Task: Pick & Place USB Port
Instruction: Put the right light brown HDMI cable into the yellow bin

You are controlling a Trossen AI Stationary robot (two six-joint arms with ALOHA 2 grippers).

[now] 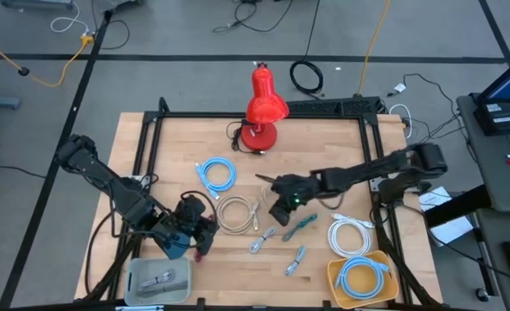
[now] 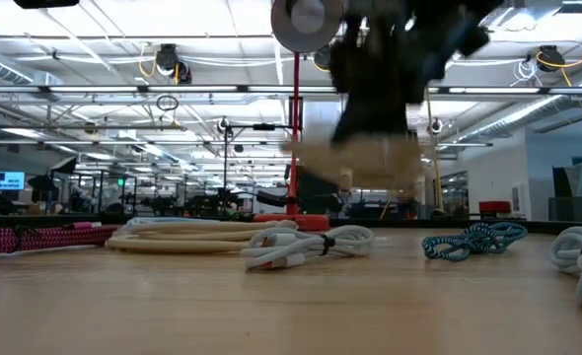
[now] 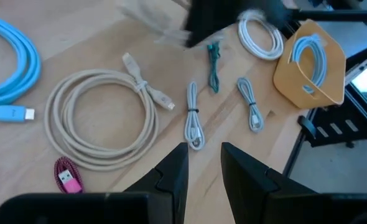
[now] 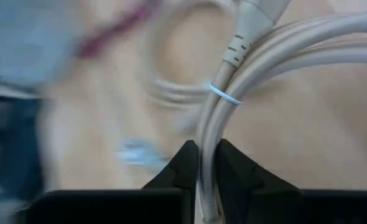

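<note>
Several bundled USB cables lie on the wooden table (image 1: 324,147). My right gripper (image 4: 205,149) is over the table's middle (image 1: 275,200), shut on a beige tied cable bundle (image 4: 246,68). That bundle shows as a beige blur under the gripper in the low view (image 2: 355,158). A larger beige coil (image 3: 102,118) rests flat on the table beside it (image 1: 236,212). My left gripper (image 3: 203,165) is open and empty near the table's near left (image 1: 194,233), above a pink cable (image 3: 66,177). My right gripper pinches the beige bundle's strands (image 4: 203,134) between its two fingers, just below the clear tie (image 4: 224,93). The strands run along the fingers, away from the wrist, and a connector (image 4: 252,15) sticks out at the far end. In the low view the bundle is clear of the table.
A grey tray (image 1: 138,285) at the near left holds a cable. A yellow bin (image 1: 334,275) at the near right holds a blue cable. A red lamp (image 1: 264,108) stands at the far edge. Blue (image 1: 216,173), white (image 1: 350,235), teal (image 1: 300,226) and grey (image 1: 262,242) cables lie about.
</note>
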